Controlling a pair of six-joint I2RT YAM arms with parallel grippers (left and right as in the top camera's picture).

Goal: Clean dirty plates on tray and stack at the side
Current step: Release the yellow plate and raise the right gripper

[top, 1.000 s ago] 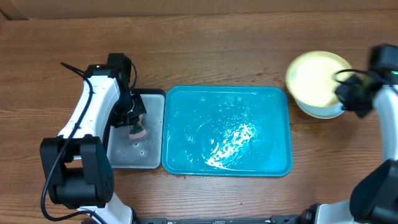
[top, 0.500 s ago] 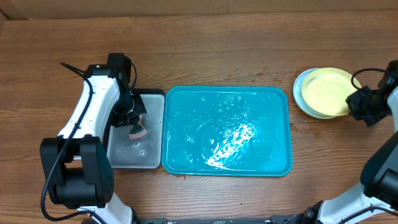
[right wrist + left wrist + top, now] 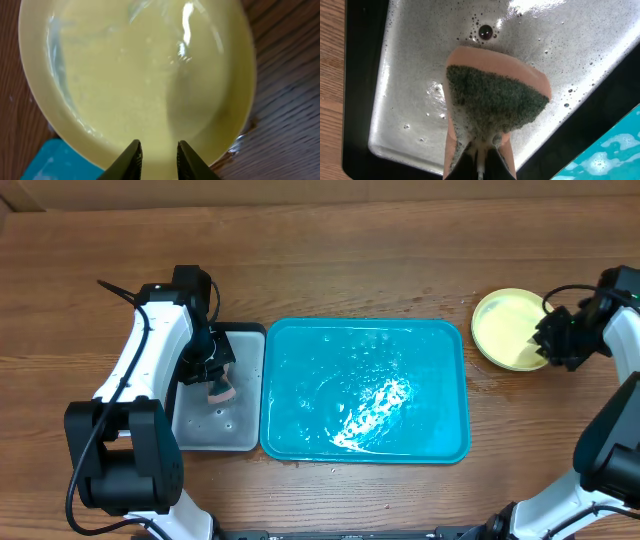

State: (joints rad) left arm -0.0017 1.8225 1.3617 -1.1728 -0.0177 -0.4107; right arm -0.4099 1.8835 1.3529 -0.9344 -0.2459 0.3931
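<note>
A yellow-green plate [image 3: 508,328] lies wet and free of smears on the table to the right of the turquoise tray [image 3: 300,360]; it fills the right wrist view [image 3: 135,70]. My right gripper [image 3: 548,338] hovers over the plate's right rim, its jaws a little apart [image 3: 157,147] with nothing clamped between them. The tray holds only water and foam. At the left, a pink sponge with a dark green face [image 3: 495,100] hangs over the grey tray, with my left gripper [image 3: 212,370] shut on it.
The grey metal tray [image 3: 215,430] with a black rim stands against the turquoise tray's left side, wet and foamy [image 3: 410,75]. Bare wood table lies around both trays. A corner of the turquoise tray [image 3: 40,160] shows beside the plate.
My right gripper brought the yellow-green plate down onto the light blue plate at the side, and its jaws parted. The left arm and sponge stayed still.
</note>
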